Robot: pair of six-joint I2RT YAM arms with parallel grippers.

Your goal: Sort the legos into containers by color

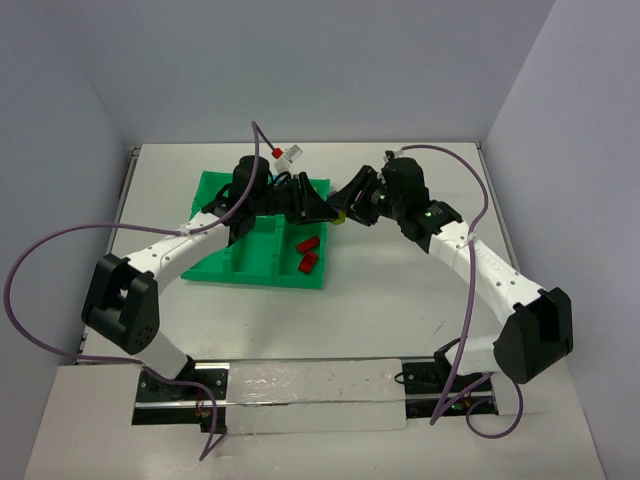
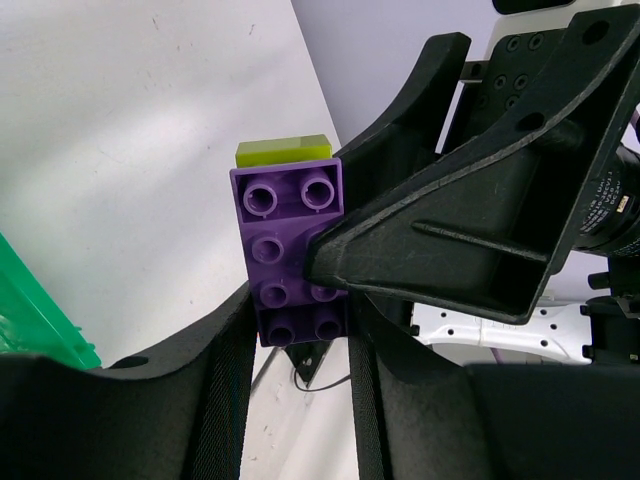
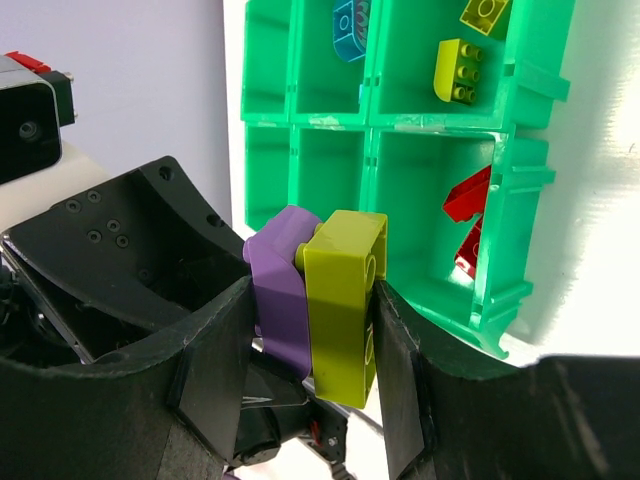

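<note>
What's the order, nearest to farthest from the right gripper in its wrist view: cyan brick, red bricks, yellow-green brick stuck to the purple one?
1. The yellow-green brick: between its jaws.
2. The red bricks: near compartment, right.
3. The cyan brick: far middle compartment, top edge.

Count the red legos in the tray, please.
2. One red lego and a second red lego lie together in the tray's near right compartment. Other compartments are partly covered, so more may be hidden.

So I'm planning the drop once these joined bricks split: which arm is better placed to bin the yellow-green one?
Right, probably. The right gripper is shut on the yellow-green brick, and the compartment holding other yellow-green bricks lies before it. The left gripper grips the purple brick.
</note>
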